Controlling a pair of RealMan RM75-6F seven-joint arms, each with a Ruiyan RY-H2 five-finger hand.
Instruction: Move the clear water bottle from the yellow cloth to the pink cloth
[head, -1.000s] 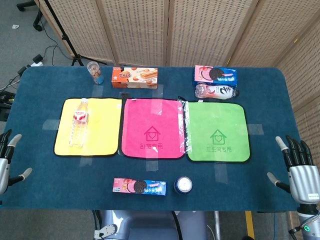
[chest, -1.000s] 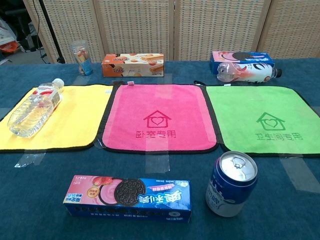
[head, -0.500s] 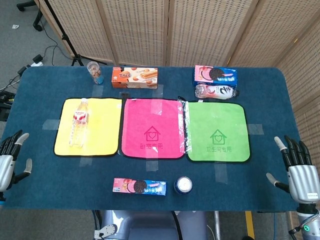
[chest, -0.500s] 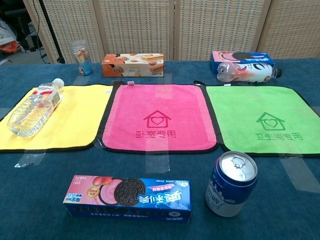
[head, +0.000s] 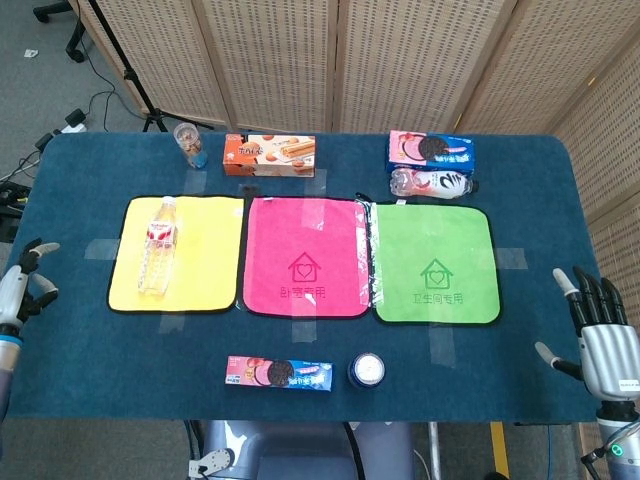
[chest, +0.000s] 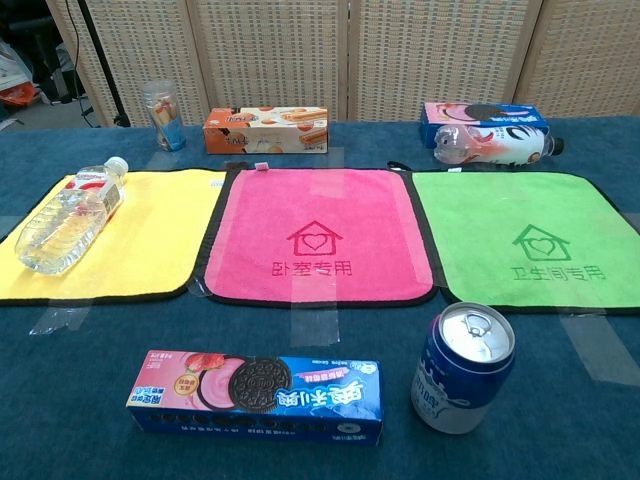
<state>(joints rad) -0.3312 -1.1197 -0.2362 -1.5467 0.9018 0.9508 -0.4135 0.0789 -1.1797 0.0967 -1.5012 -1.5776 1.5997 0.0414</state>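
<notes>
The clear water bottle (head: 158, 246) (chest: 70, 215) lies on its side on the yellow cloth (head: 205, 262) (chest: 150, 235), cap toward the far edge. The pink cloth (head: 305, 257) (chest: 315, 235) lies bare just to its right. My left hand (head: 22, 290) hovers at the table's left edge, well left of the yellow cloth, fingers apart and holding nothing. My right hand (head: 597, 335) hangs off the table's near right corner, fingers spread and empty. Neither hand shows in the chest view.
A green cloth (head: 436, 263) lies right of the pink one. At the back stand a cup (head: 188, 145), an orange biscuit box (head: 268, 155), an Oreo box (head: 432, 148) and a decorated bottle (head: 432, 182). Near the front lie an Oreo pack (head: 279, 373) and a blue can (head: 367, 370).
My left hand has risen and moved forward along the left edge, turning its fingers upward. My right hand has barely moved. The bottle has not moved.
</notes>
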